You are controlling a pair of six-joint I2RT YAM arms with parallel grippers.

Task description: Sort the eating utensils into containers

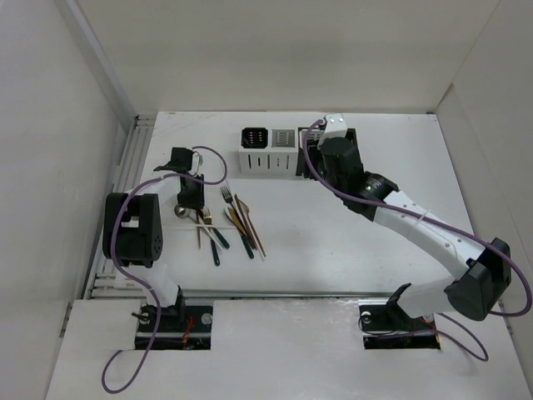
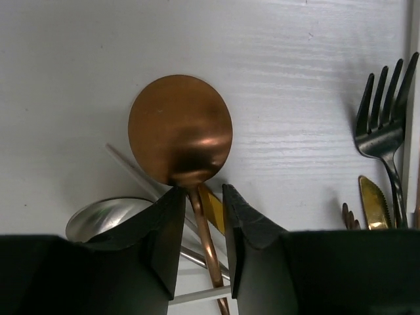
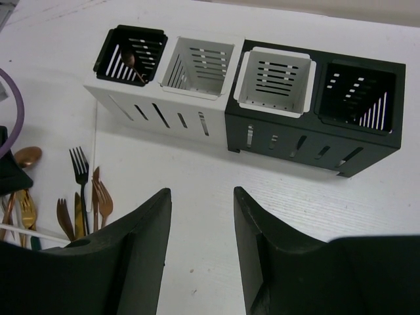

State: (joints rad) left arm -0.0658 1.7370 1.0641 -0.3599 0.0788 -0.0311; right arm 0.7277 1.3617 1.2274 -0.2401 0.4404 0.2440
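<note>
Copper spoon [image 2: 180, 131] flat on table in the pile. Bowl lies ahead of left gripper [image 2: 202, 191], handle running straight back between jaws, long axis in line with wrist. Jaws slightly apart, straddling neck, sliver of gap one side; not yet pinched, I'd judge. Silver spoon [image 2: 98, 216] underneath. Right gripper [image 3: 202, 191] spread wide, holding nothing, near containers [image 3: 164, 115]. End black box holds one copper piece [image 3: 129, 62]; other three look bare.
</note>
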